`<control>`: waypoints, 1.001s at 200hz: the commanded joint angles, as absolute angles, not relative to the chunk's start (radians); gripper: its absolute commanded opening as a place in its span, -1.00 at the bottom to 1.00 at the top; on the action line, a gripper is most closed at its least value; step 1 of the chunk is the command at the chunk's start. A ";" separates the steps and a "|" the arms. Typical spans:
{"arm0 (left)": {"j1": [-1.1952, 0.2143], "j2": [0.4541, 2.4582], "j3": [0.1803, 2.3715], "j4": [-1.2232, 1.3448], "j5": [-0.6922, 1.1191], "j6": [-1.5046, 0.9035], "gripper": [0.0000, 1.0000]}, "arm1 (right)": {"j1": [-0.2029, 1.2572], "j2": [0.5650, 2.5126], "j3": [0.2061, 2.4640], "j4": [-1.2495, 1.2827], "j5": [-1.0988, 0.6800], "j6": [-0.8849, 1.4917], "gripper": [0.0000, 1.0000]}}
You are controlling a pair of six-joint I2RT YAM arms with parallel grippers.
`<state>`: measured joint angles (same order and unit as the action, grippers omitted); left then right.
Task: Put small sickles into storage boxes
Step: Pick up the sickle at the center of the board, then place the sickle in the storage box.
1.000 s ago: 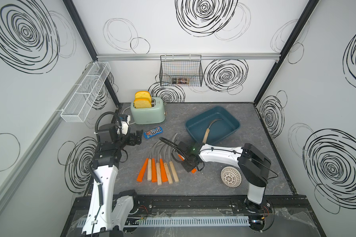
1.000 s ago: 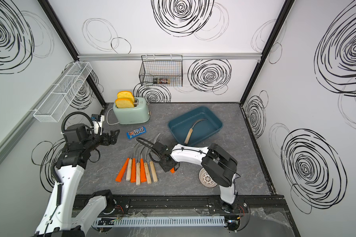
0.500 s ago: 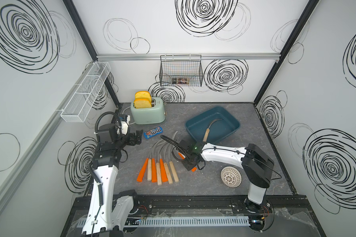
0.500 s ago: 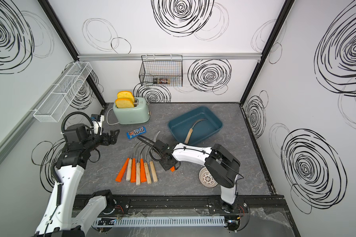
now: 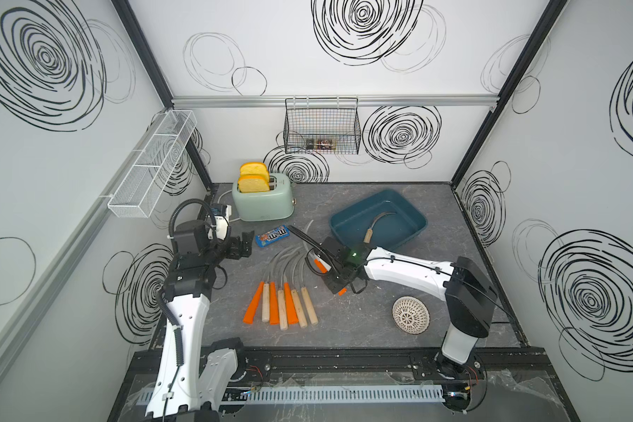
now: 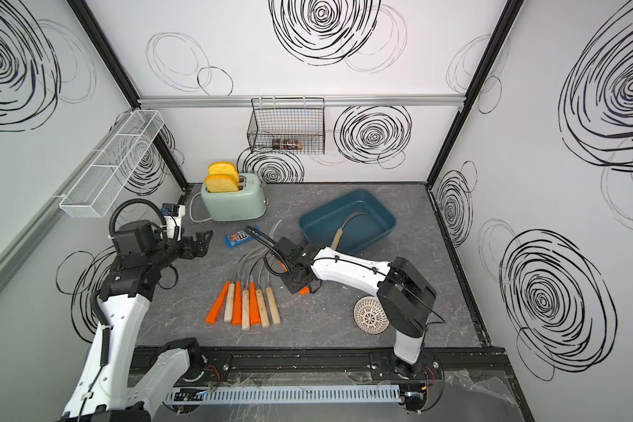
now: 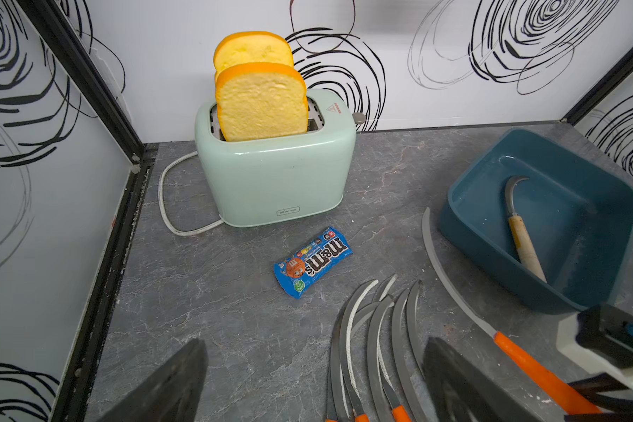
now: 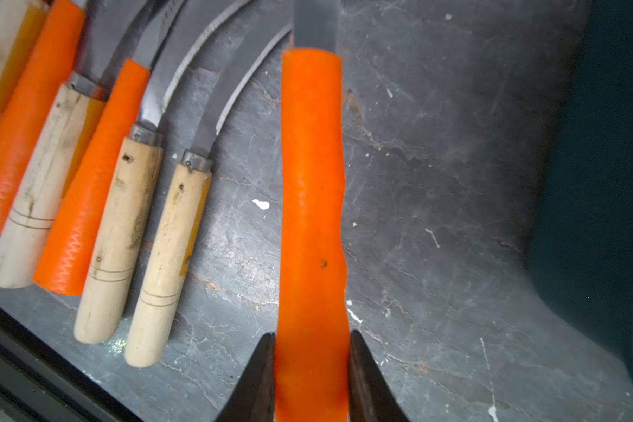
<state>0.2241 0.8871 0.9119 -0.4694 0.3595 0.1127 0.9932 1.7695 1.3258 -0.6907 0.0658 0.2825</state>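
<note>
Several small sickles (image 5: pixel 282 303) lie side by side on the grey table, orange and pale wooden handles toward the front edge. My right gripper (image 8: pixel 311 336) is shut on the orange handle of another sickle (image 8: pixel 311 182), just right of that row and low over the table; its blade (image 7: pixel 439 263) points toward the back. The teal storage box (image 5: pixel 402 219) sits behind the right gripper (image 5: pixel 338 281) and holds one wooden-handled sickle (image 5: pixel 370 234). My left gripper (image 5: pixel 243 244) hovers open at the left, with nothing between its fingers (image 7: pixel 194 361).
A mint toaster (image 5: pixel 264 199) with two bread slices stands at the back left, a blue candy pack (image 5: pixel 273 235) in front of it. A white perforated dome (image 5: pixel 410 314) lies at the front right. A black wire basket (image 5: pixel 322 126) and a white mesh shelf (image 5: pixel 154 164) hang on the walls.
My right gripper, with the orange-handled sickle in it, has shifted slightly toward the back and its elbow has moved right. The left arm has not moved.
</note>
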 commanded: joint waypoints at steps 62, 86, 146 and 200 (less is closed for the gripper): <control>0.238 0.862 0.940 -0.436 0.379 0.107 0.92 | 0.835 1.663 1.370 -0.751 -0.017 0.253 -1.00; 0.238 0.856 0.939 -0.432 0.391 0.094 0.92 | 0.775 1.641 1.373 -0.754 -0.045 0.250 -1.00; 0.238 0.854 0.947 -0.404 0.417 0.074 0.92 | 0.558 1.622 1.387 -0.750 -0.191 0.249 -1.00; 0.238 0.861 0.957 -0.397 0.433 0.069 0.93 | 0.451 1.647 1.396 -0.726 -0.274 0.282 -1.00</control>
